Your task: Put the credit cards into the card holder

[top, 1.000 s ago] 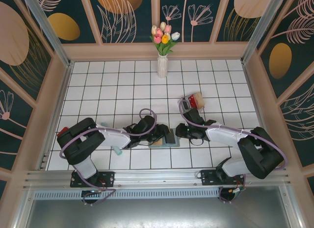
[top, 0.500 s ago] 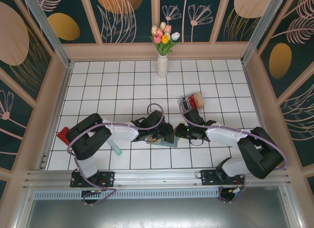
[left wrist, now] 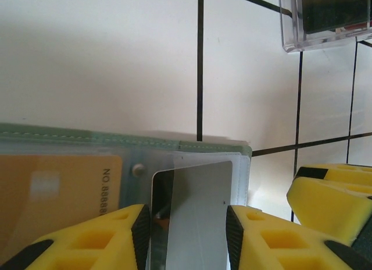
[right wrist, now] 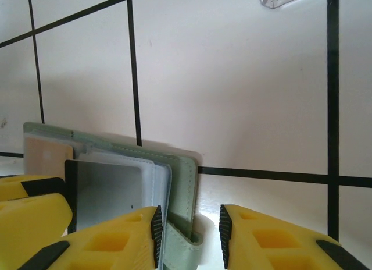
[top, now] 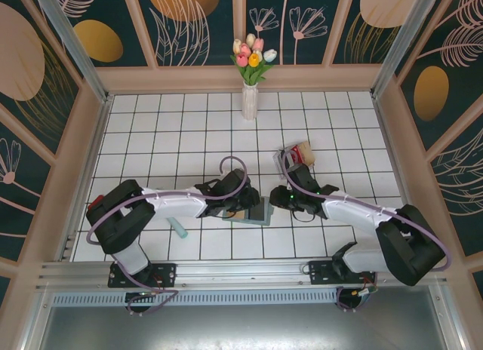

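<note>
Up top first: both arms reach in to the middle of the tiled table point(top: 151, 131). The left gripper point(top: 243, 207) and right gripper point(top: 276, 201) are nose to nose over the wallet point(top: 256, 219), which lies flat on the near tiles. A clear box point(top: 300, 155) sits further back, behind the right gripper, with red and tan showing inside. There's a teal stick point(top: 179, 230) beside the left arm and a vase of tulips point(top: 250, 101) at the back wall.

Over to the left wrist: the wallet is open, its green stitched edge running along the top. A tan card point(left wrist: 58, 188) is tucked in its left side. A grey card point(left wrist: 197, 217) fills the gap between the yellow fingers point(left wrist: 87, 238), its top end over the wallet's pale inside. Pinched or only straddled? Cannot tell. The box is off in the top right corner.

Right wrist now: the grey card lies on the wallet's inside against a pale pocket, the tan one peeking out at the far left. The right fingers point(right wrist: 273, 241) stand narrowly apart, straddling the wallet's green edge. Bare tile shows between that edge and one finger, so nothing is clamped.
</note>
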